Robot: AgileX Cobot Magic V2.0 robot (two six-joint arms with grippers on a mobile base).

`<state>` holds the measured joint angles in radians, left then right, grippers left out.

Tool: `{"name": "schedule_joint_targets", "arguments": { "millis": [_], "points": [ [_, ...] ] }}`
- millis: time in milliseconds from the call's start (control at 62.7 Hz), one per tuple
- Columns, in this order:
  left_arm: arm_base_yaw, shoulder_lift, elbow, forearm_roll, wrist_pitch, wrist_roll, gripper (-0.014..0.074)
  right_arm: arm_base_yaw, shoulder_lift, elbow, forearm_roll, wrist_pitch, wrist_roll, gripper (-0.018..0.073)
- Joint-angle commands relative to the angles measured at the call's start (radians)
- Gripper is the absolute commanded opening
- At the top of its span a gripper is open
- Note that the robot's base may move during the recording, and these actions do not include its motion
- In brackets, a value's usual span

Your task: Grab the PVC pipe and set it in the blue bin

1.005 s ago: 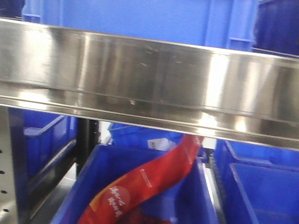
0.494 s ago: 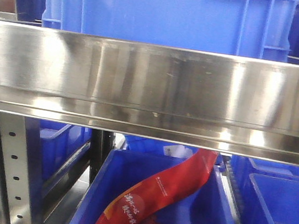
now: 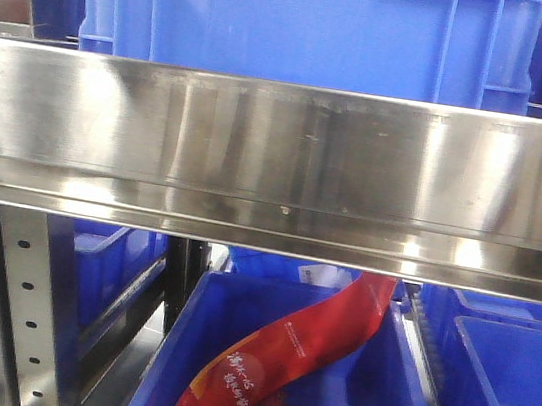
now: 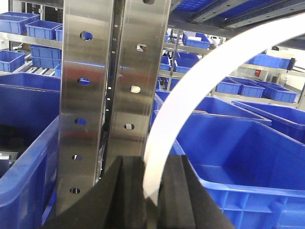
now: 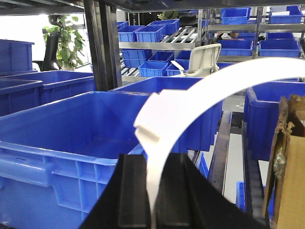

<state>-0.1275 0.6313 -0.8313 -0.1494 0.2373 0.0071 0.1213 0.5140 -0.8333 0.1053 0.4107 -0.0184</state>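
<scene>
**Left wrist view.** A flat white strip is seen, its lower end at the black fingers [image 4: 131, 191] of the left gripper [image 4: 153, 164], which are closed. From the fingers the strip is curved upward and away to the right edge. Directly left of the strip's lower part, and behind it, a perforated steel upright [image 4: 95, 95] is shown. Under the strip's arc an open blue bin [image 4: 267, 200] is seen, and far left of the strip a blue crate [image 4: 24, 157].

**Right wrist view.** A white strip is likewise seen at the fingers of the right gripper [image 5: 155, 164]. A stepped, squared edge is shown low on the arc, just above the fingers. Left of the strip and behind it a blue bin [image 5: 57, 152] is placed. Right of the strip a torn cardboard box [image 5: 288, 167] is seen. Whether one pipe, two or none are held cannot be told
</scene>
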Motion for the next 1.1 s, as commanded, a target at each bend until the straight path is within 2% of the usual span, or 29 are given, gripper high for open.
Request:
{"name": "schedule_joint_targets", "arguments": {
  "millis": [0,191,335,415,494,622,718,845,957,1084],
  "points": [
    [-0.007,0.000,0.000,-0.005,-0.052,0.001,-0.0111,0.001,-0.002,-0.002,0.002,-0.025,-0.010,-0.0168],
    [-0.007,0.014,0.000,-0.001,-0.031,0.001,-0.0111,0.001,-0.002,-0.002,0.004,-0.036,-0.010,-0.0168],
    [-0.007,0.014,0.000,-0.009,0.035,0.001,-0.0111,0.001,0.015,-0.002,0.090,-0.062,-0.010,-0.0168],
    [-0.007,0.024,-0.004,-0.009,0.028,0.003,-0.0111,0.001,0.046,-0.005,0.102,-0.070,-0.010,-0.0168],
    [-0.012,0.047,-0.033,-0.009,0.009,0.038,-0.0111,0.001,0.093,-0.024,0.102,-0.107,-0.010,-0.0168],
    [-0.073,0.139,-0.127,-0.009,0.005,0.045,-0.0111,0.003,0.184,-0.088,0.102,-0.127,-0.010,-0.0168],
    [-0.156,0.237,-0.218,-0.002,0.014,0.046,-0.0111,0.003,0.278,-0.149,0.102,-0.127,-0.010,-0.0168],
    [-0.261,0.395,-0.356,0.007,-0.042,0.046,-0.0111,0.015,0.401,-0.252,0.102,-0.127,-0.010,-0.0168],
    [-0.296,0.528,-0.492,0.022,-0.044,0.046,-0.0111,0.058,0.507,-0.362,0.102,-0.127,-0.023,-0.0168],
    [-0.299,0.691,-0.648,0.022,-0.016,0.046,-0.0111,0.122,0.635,-0.480,0.100,-0.127,-0.090,-0.0168]
  ]
}}
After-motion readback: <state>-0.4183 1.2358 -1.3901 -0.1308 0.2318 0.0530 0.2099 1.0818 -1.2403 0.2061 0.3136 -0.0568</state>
